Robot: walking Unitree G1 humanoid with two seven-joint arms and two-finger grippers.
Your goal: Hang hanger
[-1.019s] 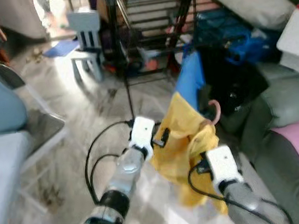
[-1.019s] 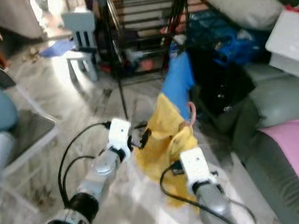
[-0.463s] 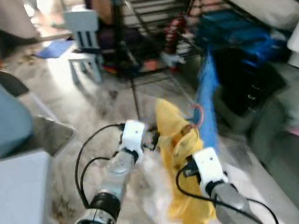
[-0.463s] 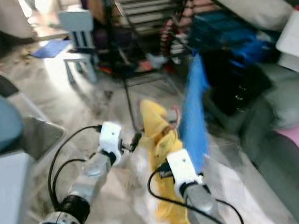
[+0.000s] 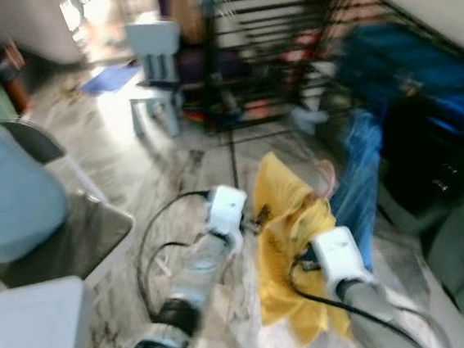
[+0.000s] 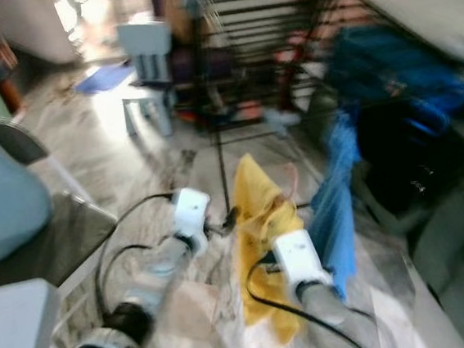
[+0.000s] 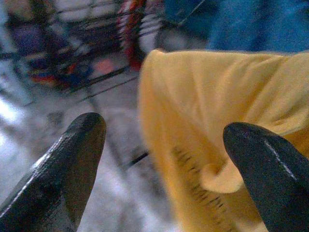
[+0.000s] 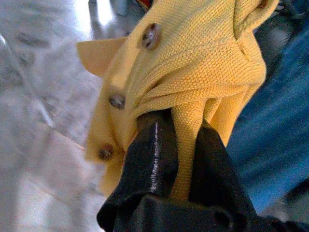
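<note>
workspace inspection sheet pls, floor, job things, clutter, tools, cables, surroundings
surface: grey marbled floor, blurred.
job's things: yellow knit garment with buttons; pink hanger hook pokes from its top; black drying rack ahead.
clutter: blue cloth hanging right of the garment; small pale blue chair.
grippers: right tool shut on the yellow knit garment; left tool open, beside it.
cables: black cables loop along the left arm, another at the right wrist.
surroundings: grey chair seat on the left, cushions on the right.
</note>
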